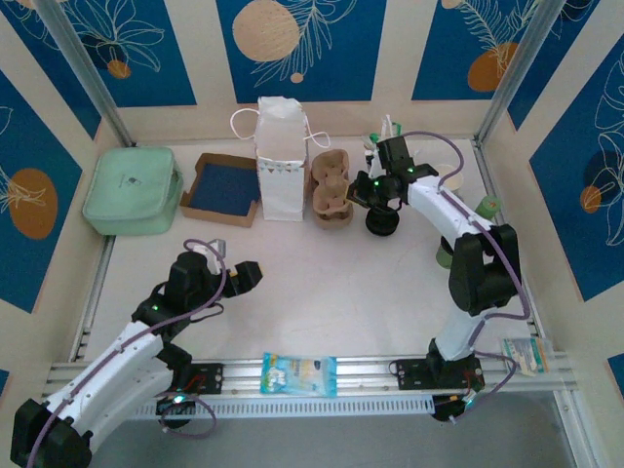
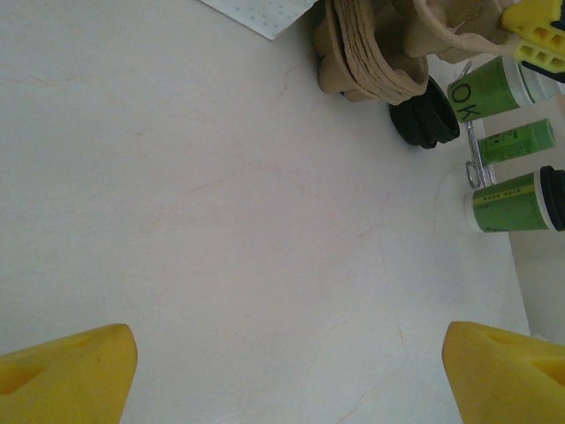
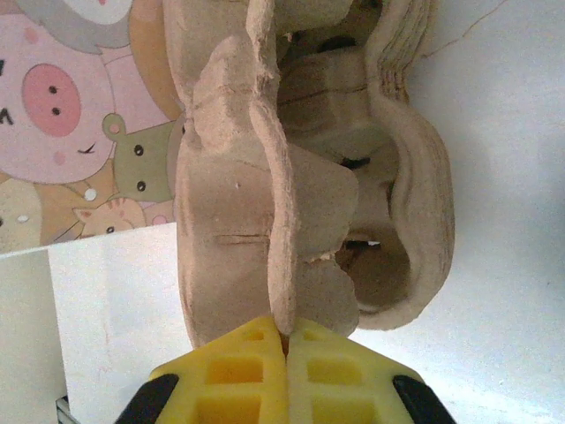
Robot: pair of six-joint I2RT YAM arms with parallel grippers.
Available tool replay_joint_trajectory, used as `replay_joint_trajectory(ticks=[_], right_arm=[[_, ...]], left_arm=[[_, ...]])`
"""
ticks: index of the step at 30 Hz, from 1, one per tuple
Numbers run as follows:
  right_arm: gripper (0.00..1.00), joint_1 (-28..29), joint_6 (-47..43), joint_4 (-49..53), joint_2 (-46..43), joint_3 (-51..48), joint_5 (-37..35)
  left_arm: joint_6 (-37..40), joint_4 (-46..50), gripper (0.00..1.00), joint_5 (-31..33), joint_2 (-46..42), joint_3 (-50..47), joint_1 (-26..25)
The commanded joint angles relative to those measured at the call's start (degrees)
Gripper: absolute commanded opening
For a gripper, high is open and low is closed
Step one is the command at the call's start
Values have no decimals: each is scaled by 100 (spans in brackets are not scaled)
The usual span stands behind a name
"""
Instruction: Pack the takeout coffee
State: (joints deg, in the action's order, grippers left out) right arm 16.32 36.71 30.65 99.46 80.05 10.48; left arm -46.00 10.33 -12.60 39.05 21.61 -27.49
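- The right gripper [image 3: 286,352], at the bottom centre of its wrist view, has its yellow fingers pressed together on the thin rim of the pulp cup carrier [image 3: 265,177]. I judge that it pinches the rim to move or steady the carrier, so that a cup can go into one of its holes.
- The left gripper [image 2: 282,371] has its jaws wide apart, with nothing but bare table [image 2: 221,221] between them. It seems idle.
- The takeout coffee [image 2: 514,202] is at the right edge of the left wrist view, with its lid on. It is just below a slim green tube [image 2: 521,140] and apart from the carrier.
- In the top view the small things at the right side of the table are partly behind the right arm. Which of them is the coffee I cannot say for sure.
- The far part of the carrier is cut off at the top of the right wrist view.
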Motion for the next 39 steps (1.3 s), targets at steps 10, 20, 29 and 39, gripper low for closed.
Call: replay_joint_trajectory(ticks=[10,20,29,39], right_arm=[[4,-182,-306,134,-613,-643,749],[6,-375,-642,307,-127,-529,891],[15,-313,-792,537,137,-268,564],[16,-269,-840,634,45,-132,394]], left_arm=[[86,-51,89,-41,111,230,85],[85,-15,89,-52,83,248,84],[91,73,89,3,-3,230,85],[83,42,89,-19,16,248,84]])
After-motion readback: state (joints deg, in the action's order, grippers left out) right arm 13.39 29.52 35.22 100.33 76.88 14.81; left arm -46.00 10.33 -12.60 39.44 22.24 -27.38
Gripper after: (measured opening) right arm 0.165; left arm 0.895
